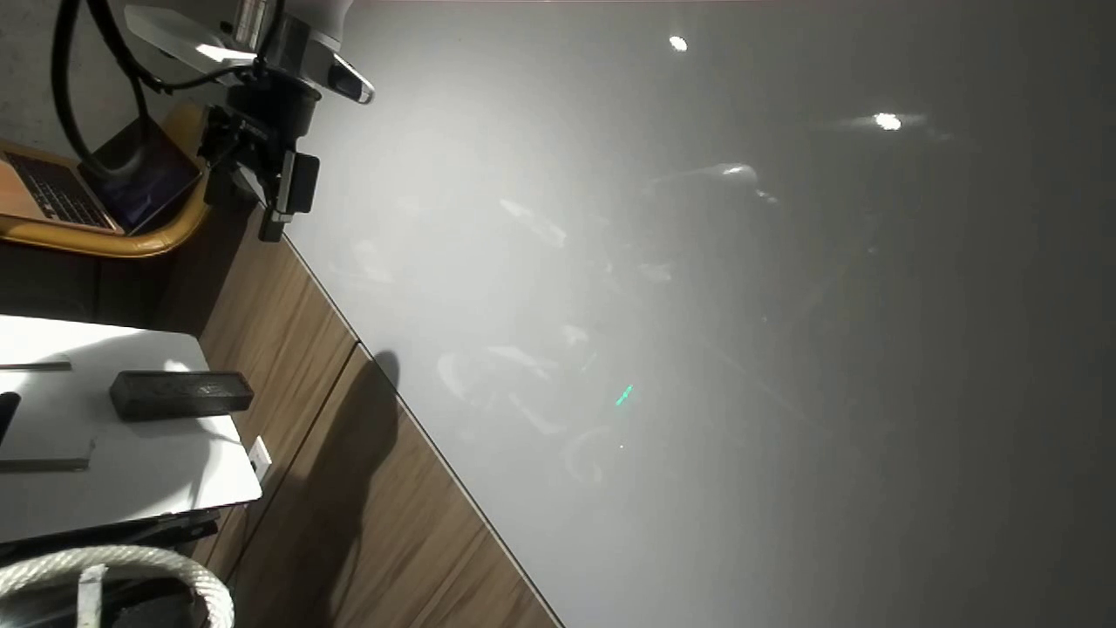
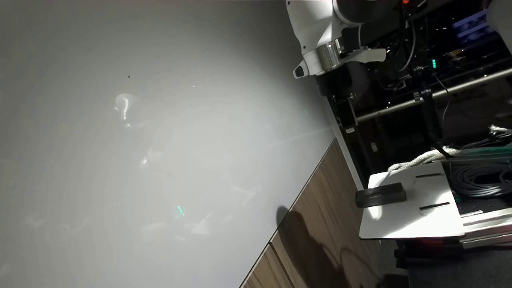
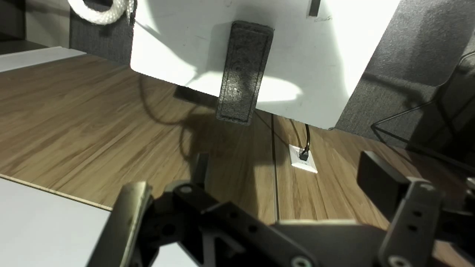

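Per wrist view, I find the gripper [image 3: 290, 173] w/ fingers [image 3: 382, 181] spread wide apart. Dark rect. block [image 3: 245, 72] lies on the white slab [image 3: 315, 59], one end overhanging its edge, apart from the fingers. Adj. wood paneling [image 3: 74, 111] carries an outlet [image 3: 298, 161] w/ blk. plug [image 3: 304, 155]. Rope loop [image 3: 102, 16] nr. slab. In both exterior views I note a whiteboard [image 1: 741, 488] w/ short green streak [image 1: 624, 395].
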